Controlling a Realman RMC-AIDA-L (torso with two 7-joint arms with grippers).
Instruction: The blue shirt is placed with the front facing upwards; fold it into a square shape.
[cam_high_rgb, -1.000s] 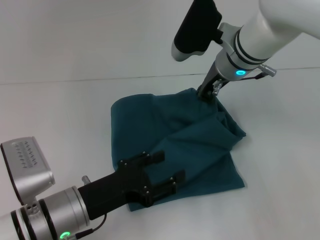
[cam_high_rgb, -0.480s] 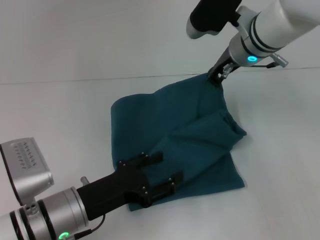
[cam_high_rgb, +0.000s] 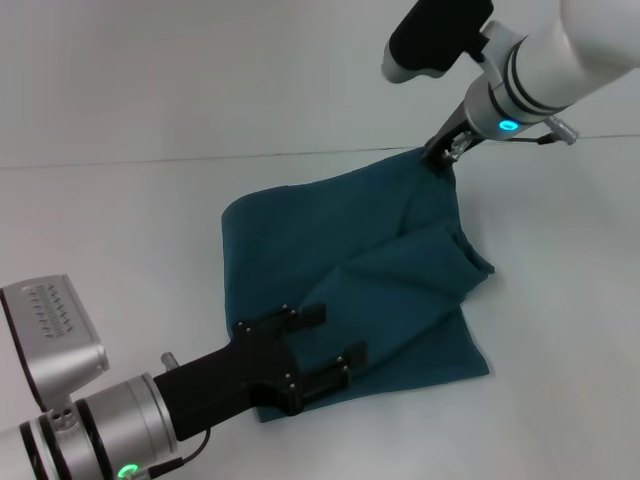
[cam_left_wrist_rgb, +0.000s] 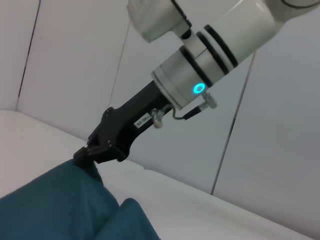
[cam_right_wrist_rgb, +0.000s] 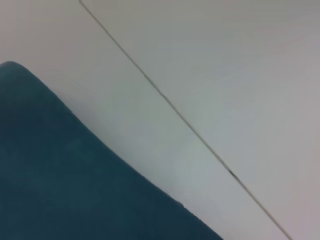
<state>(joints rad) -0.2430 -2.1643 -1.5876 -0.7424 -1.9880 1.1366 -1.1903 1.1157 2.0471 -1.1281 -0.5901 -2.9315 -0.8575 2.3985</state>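
Head view: a dark teal-blue cotton shirt, partly folded, lies mid-worktop. The right gripper, jaws pinched shut on the shirt's corner at one o'clock, has drawn it up and outward over the past second, stretching that edge. The left gripper, jaws spread, holds nothing at seven o'clock.

One blue shirt is counted on one white worktop; no second garment is seen. Two robot arms are counted, each fitted with one end effector, giving two in total: the left end effector and the right end effector. One lit ring is counted on each arm: a green one on the left arm and a blue one on the right arm.
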